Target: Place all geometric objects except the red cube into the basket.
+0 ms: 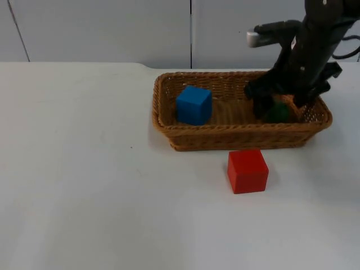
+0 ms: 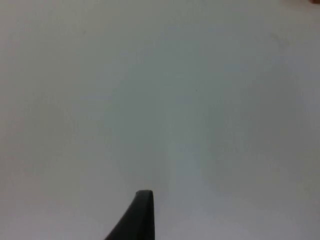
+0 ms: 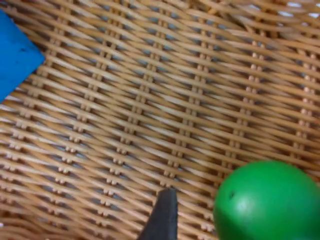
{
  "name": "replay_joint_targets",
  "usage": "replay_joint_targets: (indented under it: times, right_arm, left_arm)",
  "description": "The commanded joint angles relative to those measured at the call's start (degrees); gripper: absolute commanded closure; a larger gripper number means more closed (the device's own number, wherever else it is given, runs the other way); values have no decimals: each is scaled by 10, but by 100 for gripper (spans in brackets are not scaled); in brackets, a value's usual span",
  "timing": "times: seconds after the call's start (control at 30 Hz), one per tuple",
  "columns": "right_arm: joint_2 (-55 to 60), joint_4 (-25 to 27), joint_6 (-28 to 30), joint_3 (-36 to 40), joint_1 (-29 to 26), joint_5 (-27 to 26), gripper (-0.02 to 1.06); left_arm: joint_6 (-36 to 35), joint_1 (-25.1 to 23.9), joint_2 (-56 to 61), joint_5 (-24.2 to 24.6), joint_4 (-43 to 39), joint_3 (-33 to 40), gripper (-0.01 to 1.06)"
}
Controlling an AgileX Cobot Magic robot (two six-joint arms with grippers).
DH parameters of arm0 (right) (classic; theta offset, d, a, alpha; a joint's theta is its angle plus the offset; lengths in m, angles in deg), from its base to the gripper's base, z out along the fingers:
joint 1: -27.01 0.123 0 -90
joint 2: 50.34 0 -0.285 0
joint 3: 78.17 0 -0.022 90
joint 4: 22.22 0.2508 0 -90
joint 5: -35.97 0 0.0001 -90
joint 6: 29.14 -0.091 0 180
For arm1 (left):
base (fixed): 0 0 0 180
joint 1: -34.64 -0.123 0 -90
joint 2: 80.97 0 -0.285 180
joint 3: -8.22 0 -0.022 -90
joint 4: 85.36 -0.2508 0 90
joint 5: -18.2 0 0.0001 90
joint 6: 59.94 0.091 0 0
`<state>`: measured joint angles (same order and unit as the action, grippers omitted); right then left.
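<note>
A woven wicker basket (image 1: 169, 126) stands at the table's right middle. Inside it, a blue cube (image 1: 194, 104) rests at the left end and a green ball (image 1: 277, 113) lies at the right end on the basket floor. My right gripper (image 1: 279, 106) reaches down into the basket and stands open around the ball. In the right wrist view a gap separates one black fingertip (image 3: 164, 216) from the green ball (image 3: 267, 200), and the blue cube's corner (image 3: 15, 55) shows beyond. A red cube (image 1: 247, 170) sits on the table just in front of the basket. My left gripper (image 2: 141, 215) waits over bare white table.
The grey partition wall (image 1: 112, 28) closes off the table behind the basket. White table top (image 1: 84, 169) stretches to the left and front of the basket.
</note>
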<state>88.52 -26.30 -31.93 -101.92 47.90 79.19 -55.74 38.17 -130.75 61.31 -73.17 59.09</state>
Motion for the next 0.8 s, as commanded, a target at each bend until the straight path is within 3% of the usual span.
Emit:
replay_joint_targets:
  times: [0.0,0.23,0.43,0.77]
  right_arm:
    - [-23,3,5,-8,-1,20,28]
    - [-142,3,3,-2,-1,70,28]
    - [-275,3,3,101,-1,19,28]
    - [-477,2,5,284,-1,-31,28]
  left_arm:
    - [1,-2,3,-5,6,3,0]
    - [4,-2,3,-4,19,3,0]
    - [47,-2,3,-4,50,3,0]
    - [61,-2,3,-6,33,-23,0]
